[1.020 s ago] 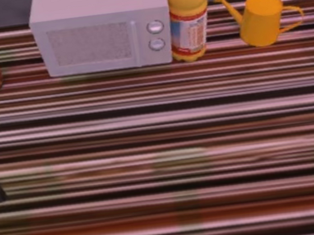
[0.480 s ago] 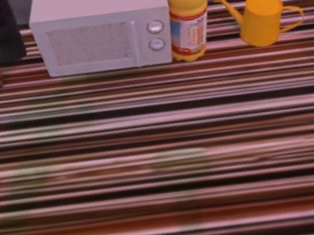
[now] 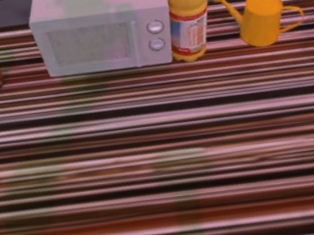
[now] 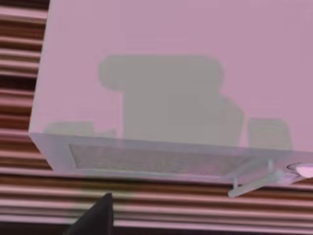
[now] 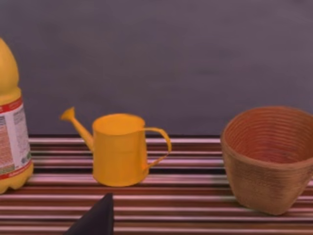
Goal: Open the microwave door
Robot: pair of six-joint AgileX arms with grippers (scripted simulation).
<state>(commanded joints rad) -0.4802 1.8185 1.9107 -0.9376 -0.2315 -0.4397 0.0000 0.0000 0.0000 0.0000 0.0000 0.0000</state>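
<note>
Microwave door (image 3: 92, 44) shut; left claw (image 4: 93, 220) above microwave (image 3: 100, 27), touching nothing, opening unclear.

Striped bench (image 5: 195, 205), dark red, pink and brown bands, before a plain grey-purple wall (image 5: 195, 58).
Yellow watering can (image 5: 117, 149): upright, spout toward the orange bottle (image 5: 12, 132), loop handle toward the basket.
Orange bottle: cut by the frame edge, labelled, standing apart from the can.
Woven brown basket (image 5: 269, 156): upright, open-mouthed, apart from the can.
Dark claw tip (image 5: 95, 218): at the lower edge.
</note>
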